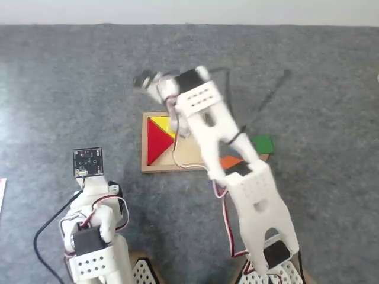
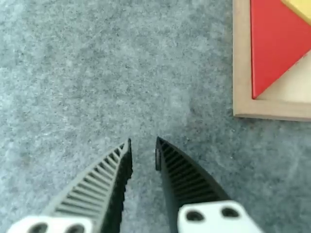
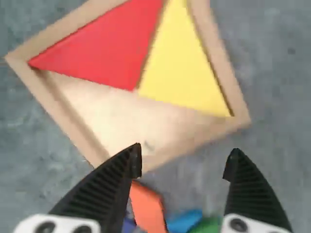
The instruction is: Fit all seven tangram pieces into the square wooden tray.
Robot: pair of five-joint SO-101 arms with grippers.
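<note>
From above, a fuzzy grey mat [image 1: 71, 77] covers the table, and the square wooden tray [image 1: 144, 142] lies flat near its middle. A red triangle [image 1: 156, 145] sits against the tray wall nearer the left arm [image 1: 89, 236], and a yellow triangle [image 1: 162, 125] touches it. The white plastic right arm [image 1: 254, 195] stretches across the tray and hides much of its floor and far side. A green piece [image 1: 263, 144] and an orange piece [image 1: 232, 161] lie just beside the tray, partly under that arm.

In the left wrist view, the left gripper [image 2: 143, 142] hangs over bare mat. Its black ribbed fingers taper to points with only a narrow gap between them, and they hold nothing. A corner of the tray lies near.

In the right wrist view, the right gripper [image 3: 185, 153] is spread wide and empty above the tray's rim. The two triangles meet edge to edge (both smooth and flat), next to pale bare wood. Outside the rim the orange piece, a blue piece [image 3: 187, 219] and the green one crowd together
</note>
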